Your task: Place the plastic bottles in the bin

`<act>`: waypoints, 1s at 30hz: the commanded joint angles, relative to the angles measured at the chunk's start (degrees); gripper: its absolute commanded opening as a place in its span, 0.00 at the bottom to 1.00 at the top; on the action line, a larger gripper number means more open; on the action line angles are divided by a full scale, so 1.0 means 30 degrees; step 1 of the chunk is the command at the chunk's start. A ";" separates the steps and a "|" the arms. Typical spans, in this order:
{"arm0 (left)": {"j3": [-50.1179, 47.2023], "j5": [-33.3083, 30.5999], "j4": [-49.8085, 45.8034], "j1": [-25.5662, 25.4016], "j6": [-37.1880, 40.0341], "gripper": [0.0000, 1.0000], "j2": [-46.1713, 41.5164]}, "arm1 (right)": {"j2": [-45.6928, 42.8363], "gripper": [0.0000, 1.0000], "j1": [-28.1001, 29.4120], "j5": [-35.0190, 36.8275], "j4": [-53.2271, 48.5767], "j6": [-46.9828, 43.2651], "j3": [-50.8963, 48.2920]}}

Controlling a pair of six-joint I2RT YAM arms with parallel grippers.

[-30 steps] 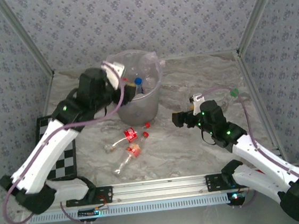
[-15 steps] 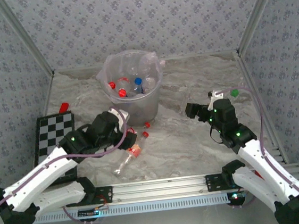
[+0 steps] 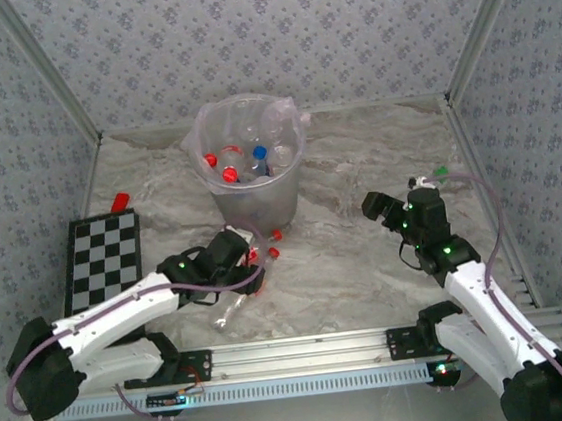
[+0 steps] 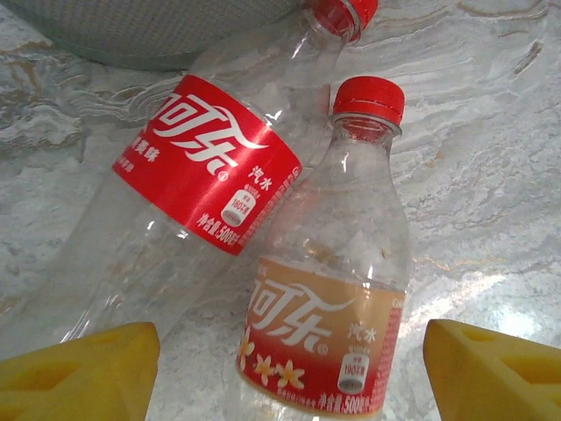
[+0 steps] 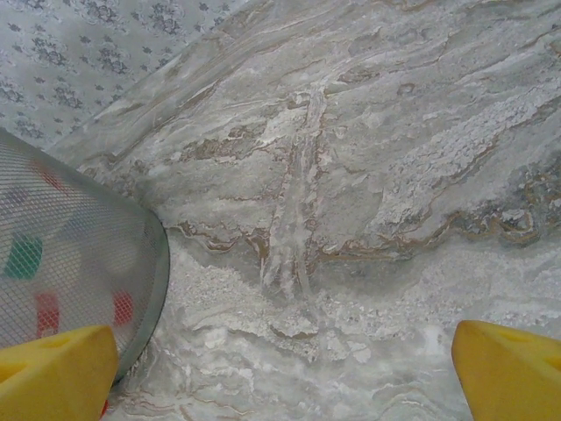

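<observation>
Bottles already fill part of the bin, which stands upright on the marbled table. Looking down into it, you can pick out red caps and a blue cap among the clear plastic. Just in front of the bin, on its near side, two more bottles lie on their sides. One is a Coca-Cola bottle with a red label, its red cap close to the bin's base. The other is a peach-labelled bottle with a red cap, resting against the first. Your left fingers hang low over this pair, spread wide, with the peach-labelled bottle between them; they are not closed on anything. Your right fingers sit to the bin's right, apart from it and aimed toward it. They too are spread wide, with bare table between them and the bin's wall at the left edge of the wrist view. Well to the bin's right, beyond the right arm, you can see a green cap, though the bottle under it is too small to make out. To the bin's left lies a checkerboard, with a small red thing at its far corner that you cannot identify.
</observation>
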 commanded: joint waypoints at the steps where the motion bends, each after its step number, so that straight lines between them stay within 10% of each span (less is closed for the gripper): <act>1: -0.0276 0.0552 0.1677 -0.0179 -0.0066 0.77 0.0712 | 0.0459 1.00 -0.0146 -0.0481 0.0728 0.0781 -0.0354; 11: -0.0409 0.2252 0.1243 -0.0195 -0.1072 0.72 0.3045 | 0.1820 1.00 -0.0083 -0.0696 0.0749 0.0224 0.0115; 20: 0.1191 0.2432 -0.0020 -0.0324 0.0158 0.47 0.3600 | 0.1347 1.00 -0.0076 -0.1905 0.0539 0.0224 0.0147; 30: 0.3707 0.3685 -0.0178 -0.0507 0.1502 0.45 0.0963 | 0.3054 0.94 0.0879 -1.0387 -0.0743 -0.0423 0.2788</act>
